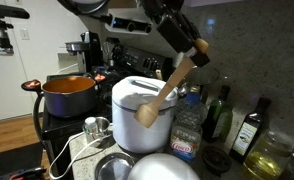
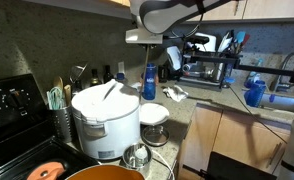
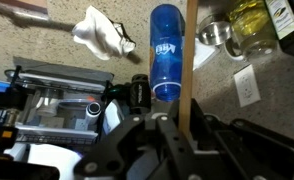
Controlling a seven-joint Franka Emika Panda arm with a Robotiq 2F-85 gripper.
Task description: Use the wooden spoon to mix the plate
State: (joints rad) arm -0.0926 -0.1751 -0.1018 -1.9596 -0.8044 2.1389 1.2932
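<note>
The tool [image 1: 191,54] clamps the wooden spoon [image 1: 165,92] by its upper handle, leaving the end visible; the head overlaps the rice cooker [image 1: 135,128].

The white rice cooker [image 1: 137,112] stands with its lid shut. In an exterior view, an orange pot [image 1: 69,92] sits to the left of the cooker and farther back. A small metal cup [image 1: 95,126] stands just beside the cooker's base, and a shiny metal dish [image 1: 112,168] lies in front of it. To the cooker's right crowd a clear plastic bottle [image 1: 189,132] with a red label, a dark green bottle [image 1: 219,112] and an olive oil bottle [image 1: 250,130]. In an exterior view, a blue bottle [image 2: 149,80] stands beyond the cooker, with a crumpled white cloth [image 2: 175,94] near it.
</note>
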